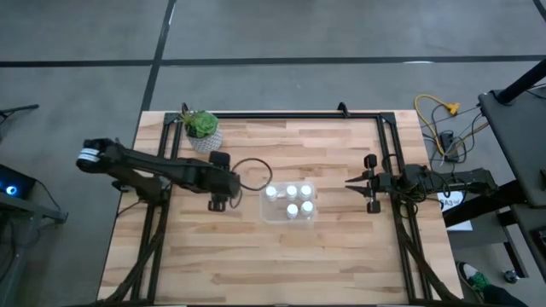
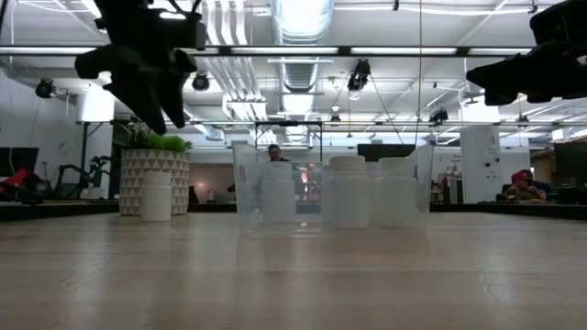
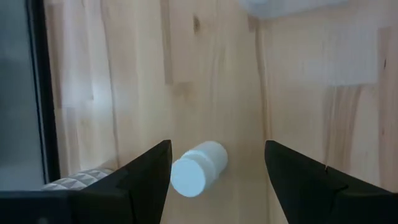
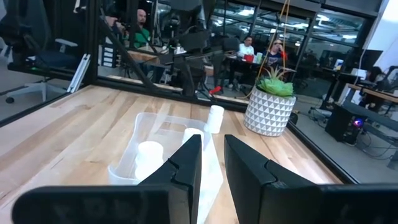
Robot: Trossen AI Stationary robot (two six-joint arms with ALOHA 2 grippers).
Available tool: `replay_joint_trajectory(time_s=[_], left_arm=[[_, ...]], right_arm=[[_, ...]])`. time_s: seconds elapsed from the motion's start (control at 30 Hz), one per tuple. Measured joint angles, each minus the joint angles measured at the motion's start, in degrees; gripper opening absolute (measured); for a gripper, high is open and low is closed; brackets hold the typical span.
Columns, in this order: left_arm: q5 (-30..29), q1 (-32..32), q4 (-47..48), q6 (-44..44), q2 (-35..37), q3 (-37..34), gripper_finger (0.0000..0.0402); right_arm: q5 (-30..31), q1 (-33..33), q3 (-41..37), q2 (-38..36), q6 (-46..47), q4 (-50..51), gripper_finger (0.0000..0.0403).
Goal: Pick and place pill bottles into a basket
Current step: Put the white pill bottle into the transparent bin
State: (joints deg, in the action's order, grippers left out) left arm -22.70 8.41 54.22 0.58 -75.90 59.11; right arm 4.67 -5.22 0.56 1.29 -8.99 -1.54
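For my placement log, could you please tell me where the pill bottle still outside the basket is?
In the high view it sits under the left gripper, left of the basket; the low view shows that bottle upright before the plant pot.

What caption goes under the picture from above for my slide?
Left gripper hovers open over a bottle beside the basket; right gripper waits.

You get even, fairly bright light from above: long ceiling strip lights [image 2: 385, 50] glare white in the low view, and the near counter [image 2: 293, 284] there is soft and out of focus. The overhead view is evenly lit with faint shadows only. In the left wrist view the pill bottle [image 3: 198, 169] looks slightly blurred. The basket [image 4: 163, 144] washes out pale in the right wrist view.
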Motion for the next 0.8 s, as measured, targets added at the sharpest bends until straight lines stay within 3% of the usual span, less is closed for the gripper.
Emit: replay_joint_trajectory(time_s=[0.27,0.8], left_arm=[[5.4,-5.2,-5.8,1.3,8.5,-7.6,0.0238],[10.9,-14.8,-6.5,5.9,4.9,-9.9,0.0238]], right_arm=[[-0.1,0.0,0.0,0.0,0.0,0.0,0.0059],[-0.1,0.0,0.0,0.0,0.0,0.0,0.0059]])
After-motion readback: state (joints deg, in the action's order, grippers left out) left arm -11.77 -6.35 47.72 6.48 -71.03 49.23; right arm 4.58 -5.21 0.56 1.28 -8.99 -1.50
